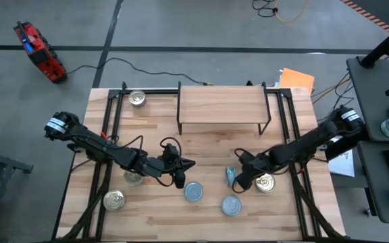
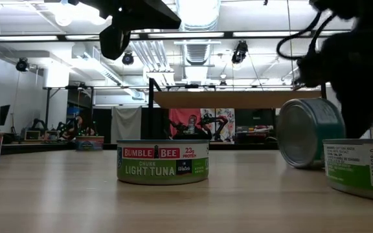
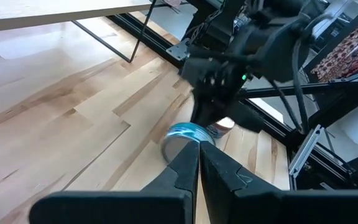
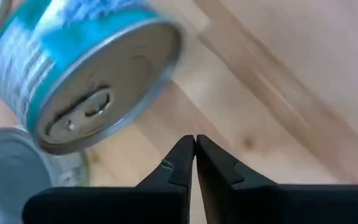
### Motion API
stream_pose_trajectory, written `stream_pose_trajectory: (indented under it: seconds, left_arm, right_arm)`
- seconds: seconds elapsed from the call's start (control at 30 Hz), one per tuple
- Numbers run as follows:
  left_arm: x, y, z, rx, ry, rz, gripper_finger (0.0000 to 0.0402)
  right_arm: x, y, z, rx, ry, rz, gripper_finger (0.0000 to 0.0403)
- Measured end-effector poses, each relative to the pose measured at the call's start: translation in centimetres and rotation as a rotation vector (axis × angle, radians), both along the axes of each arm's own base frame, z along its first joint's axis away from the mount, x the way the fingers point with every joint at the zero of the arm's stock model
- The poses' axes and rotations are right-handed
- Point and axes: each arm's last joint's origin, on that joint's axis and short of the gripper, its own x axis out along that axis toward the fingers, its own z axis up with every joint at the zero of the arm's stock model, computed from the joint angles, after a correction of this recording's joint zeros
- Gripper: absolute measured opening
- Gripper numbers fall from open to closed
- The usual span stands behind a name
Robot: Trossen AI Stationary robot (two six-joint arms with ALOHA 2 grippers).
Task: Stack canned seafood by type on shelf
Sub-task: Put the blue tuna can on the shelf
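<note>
The right hand [image 1: 240, 181], fingers pressed together and holding nothing, sits just beside a teal tin [image 1: 230, 176] tipped on its side; a nudge could send it rolling across the counter [image 1: 161, 145]. The left hand [image 1: 181, 178] is also closed and empty. The shelf [image 1: 221, 106] holds nothing; the tins lie scattered on the counter.
</note>
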Motion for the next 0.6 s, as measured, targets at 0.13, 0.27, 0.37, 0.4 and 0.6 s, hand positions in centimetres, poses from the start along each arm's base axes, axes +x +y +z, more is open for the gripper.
stream_pose_trajectory:
  seconds: [0.13, 0.27, 0.37, 0.4, 0.6]
  left_arm:
    - [0.0, 0.0, 0.0, 0.000, 0.001, 0.000, 0.0000]
    - [0.0, 0.1, 0.0, 0.000, 0.000, 0.003, 0.0000]
    - [-0.1, 0.2, 0.3, 0.008, -0.005, 0.003, 0.0000]
    - [-0.2, 0.3, 0.5, 0.017, -0.007, -0.003, 0.0000]
    - [-0.7, 1.2, 2.1, 0.061, -0.019, -0.165, 0.0000]
  right_arm:
    - [0.4, 0.5, 3.7, 0.079, -0.082, -0.082, 0.0013]
    - [0.7, 1.0, 7.3, 0.128, -0.092, -0.162, 0.0013]
    - [1.0, 1.6, 9.9, 0.120, -0.054, -0.187, 0.0013]
    - [1.2, 1.8, 10.5, 0.107, -0.032, -0.188, 0.0013]
    - [3.7, 2.9, 13.5, 0.090, 0.028, -0.193, 0.0013]
